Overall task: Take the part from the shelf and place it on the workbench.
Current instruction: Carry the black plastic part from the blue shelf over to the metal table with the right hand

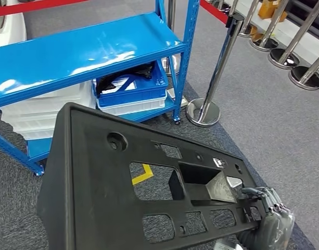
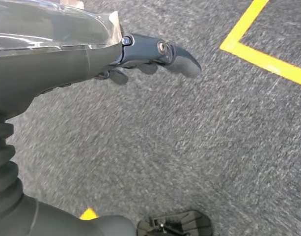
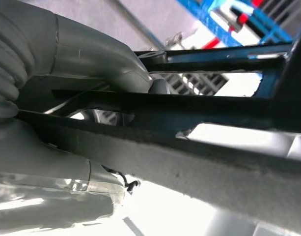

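Note:
A large black plastic part [image 1: 99,182], flat with several cut-outs, fills the lower head view, held tilted above the grey carpet. My right hand [image 1: 267,219] grips its right end; in the right wrist view the thumb and fingers [image 3: 104,69] close around the part's black bars [image 3: 215,113]. My left hand [image 2: 104,54] hangs over the carpet with a dark finger [image 2: 167,51] stretched out and nothing in it. The blue shelf [image 1: 87,52] stands behind the part.
On the shelf's lower level sit a blue tray [image 1: 130,86] with dark parts and stacked white trays [image 1: 43,112]. Chrome stanchion posts [image 1: 204,109] with red ropes stand to the right. Yellow floor tape [image 2: 267,59] marks the carpet.

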